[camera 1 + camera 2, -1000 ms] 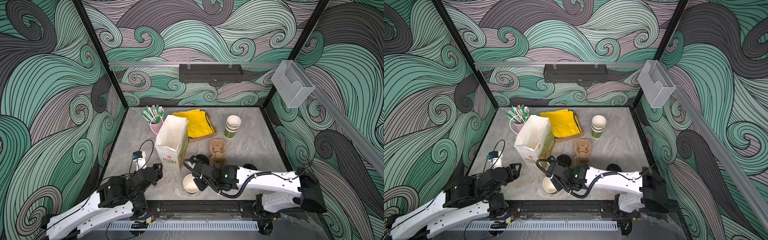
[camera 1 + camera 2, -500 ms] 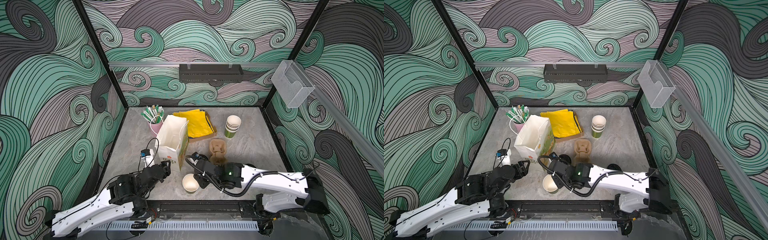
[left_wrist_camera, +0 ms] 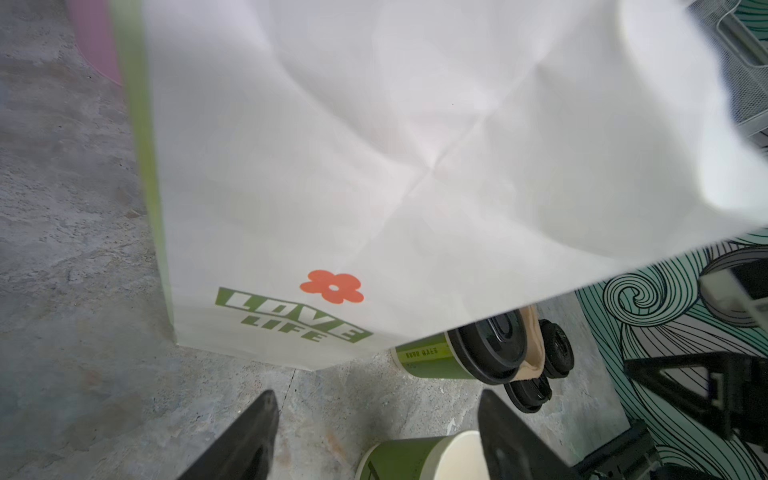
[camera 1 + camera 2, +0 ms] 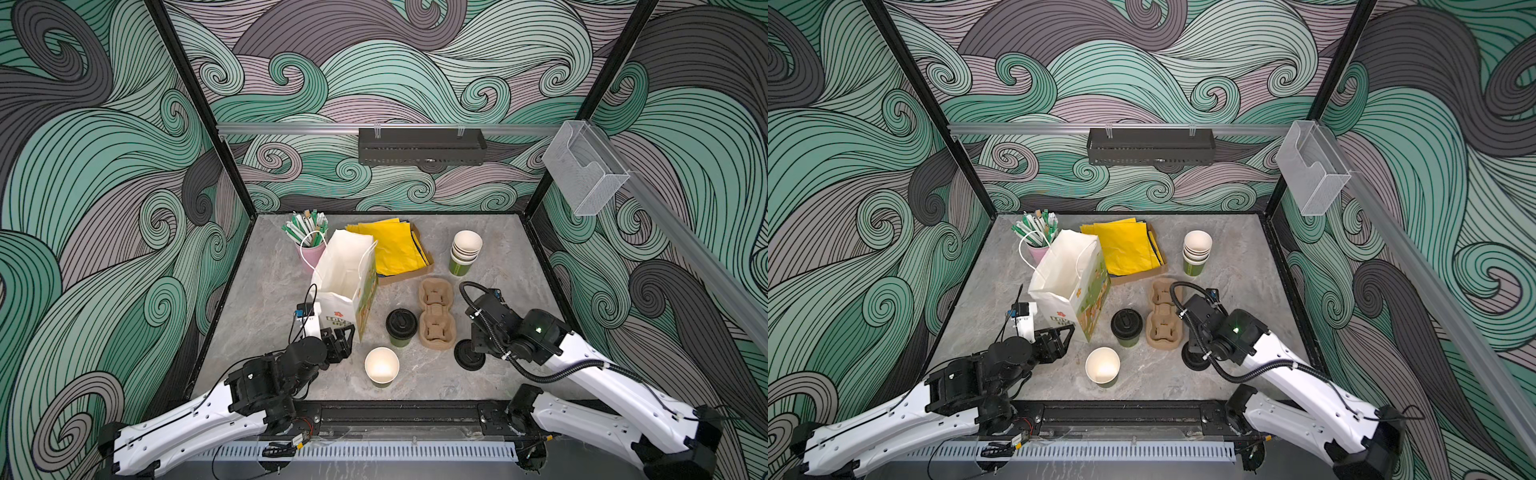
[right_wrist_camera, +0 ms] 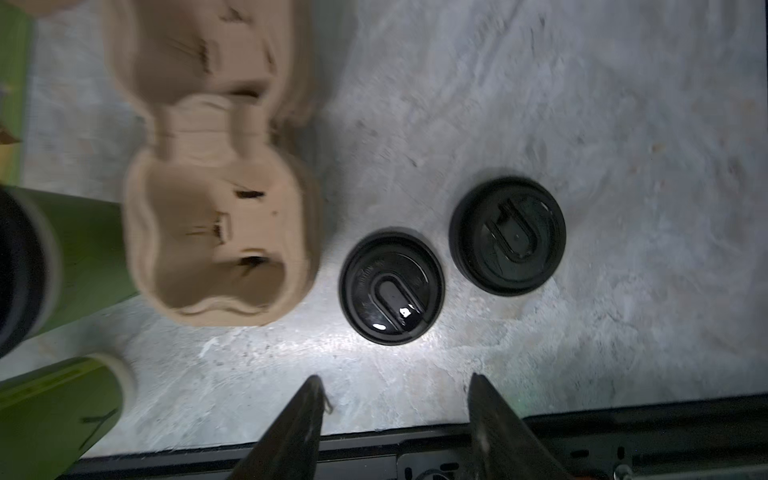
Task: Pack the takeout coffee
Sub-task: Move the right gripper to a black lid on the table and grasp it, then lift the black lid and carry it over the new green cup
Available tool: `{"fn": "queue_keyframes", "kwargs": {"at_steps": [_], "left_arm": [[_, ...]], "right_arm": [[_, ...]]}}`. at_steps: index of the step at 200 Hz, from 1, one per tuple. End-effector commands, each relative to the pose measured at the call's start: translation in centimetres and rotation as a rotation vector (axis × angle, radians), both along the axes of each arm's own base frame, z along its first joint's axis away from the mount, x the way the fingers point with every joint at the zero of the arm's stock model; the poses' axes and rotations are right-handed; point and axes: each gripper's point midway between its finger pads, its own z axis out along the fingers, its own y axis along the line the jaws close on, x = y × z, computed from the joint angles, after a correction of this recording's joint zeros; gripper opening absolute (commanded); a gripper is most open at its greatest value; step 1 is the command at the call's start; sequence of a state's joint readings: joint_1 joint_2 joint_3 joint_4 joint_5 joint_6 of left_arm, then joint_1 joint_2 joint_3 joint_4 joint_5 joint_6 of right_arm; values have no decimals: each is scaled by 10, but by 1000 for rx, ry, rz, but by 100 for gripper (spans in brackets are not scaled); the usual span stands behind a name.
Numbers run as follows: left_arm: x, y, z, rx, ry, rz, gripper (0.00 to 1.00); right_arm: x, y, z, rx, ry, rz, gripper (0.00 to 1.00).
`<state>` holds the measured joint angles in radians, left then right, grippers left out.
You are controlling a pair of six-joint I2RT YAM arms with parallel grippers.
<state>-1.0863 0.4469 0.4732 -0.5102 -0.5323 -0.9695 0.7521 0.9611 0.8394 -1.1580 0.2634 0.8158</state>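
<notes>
Top views: right claw [image 4: 478, 351] has left takeout coffee [image 4: 401, 328].

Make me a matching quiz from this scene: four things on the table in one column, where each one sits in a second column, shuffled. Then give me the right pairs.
Things
1. lidded green cup
2. stack of lidless cups
3. pink cup holding green-and-white sticks
4. two loose black lids

Places
A. back left, just behind the paper bag
B. lying flat, right of the near end of the cardboard carrier
C. upright between the paper bag and the cardboard carrier
D. back right, beyond the carrier's far end

Pairs: 1-C, 2-D, 3-A, 4-B
</notes>
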Motion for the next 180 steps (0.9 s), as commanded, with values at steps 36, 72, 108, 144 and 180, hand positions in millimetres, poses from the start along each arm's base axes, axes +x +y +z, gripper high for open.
{"fn": "queue_keyframes", "kwargs": {"at_steps": [36,72,108,144,180], "left_arm": [[6,7,11,-18,-39,43,78],[6,5,12,-20,-35,42,78],[7,6,14,-14,-38,48,78],[7,6,13,-13,-34,47,78],[7,6,14,-13,-36,47,78]], "right_arm": [[-7,26,-48,188,197,-2,79],[-1,18,-66,156,219,-7,85],[8,13,-82,147,220,-20,86],[11,14,-90,139,237,-10,86],[12,8,-97,88,254,-10,82]]}}
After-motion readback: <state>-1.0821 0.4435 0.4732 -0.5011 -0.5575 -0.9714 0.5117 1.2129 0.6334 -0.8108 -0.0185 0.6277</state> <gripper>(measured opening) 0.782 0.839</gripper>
